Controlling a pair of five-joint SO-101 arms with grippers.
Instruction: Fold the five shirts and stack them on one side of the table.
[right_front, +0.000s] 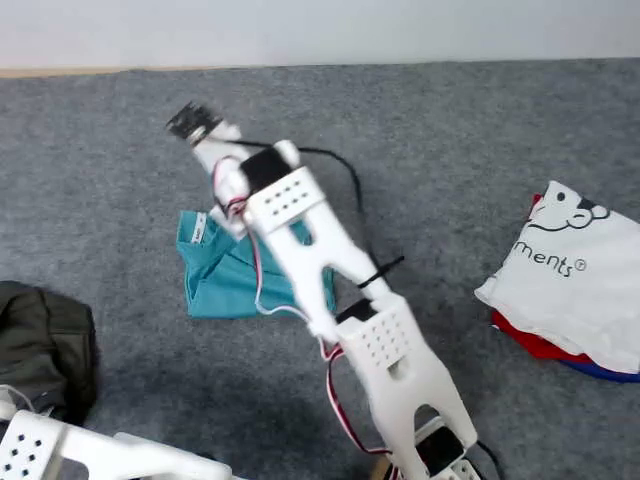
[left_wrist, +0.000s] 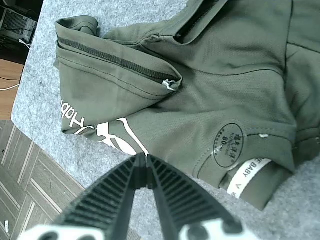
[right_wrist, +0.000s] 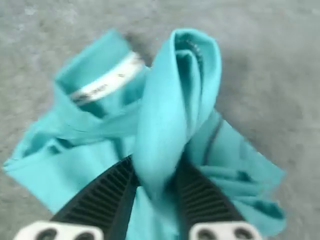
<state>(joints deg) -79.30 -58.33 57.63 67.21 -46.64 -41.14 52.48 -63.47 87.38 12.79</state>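
1. Right gripper (right_wrist: 155, 167) clamps a raised fold of the teal shirt (right_wrist: 90, 150), out on the grey table (right_front: 480, 140).
2. Left gripper (left_wrist: 146, 162), jaws pressed together and empty, hovers over the olive shirt (left_wrist: 210, 90) at the table's edge.

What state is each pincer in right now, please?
Left pincer: closed, holding nothing.
Right pincer: closed on the teal shirt.

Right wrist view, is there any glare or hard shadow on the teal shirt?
Right wrist view: no glare on the teal shirt, only a soft shadow on the grey mat beside its raised fold; high view: flat, even light.
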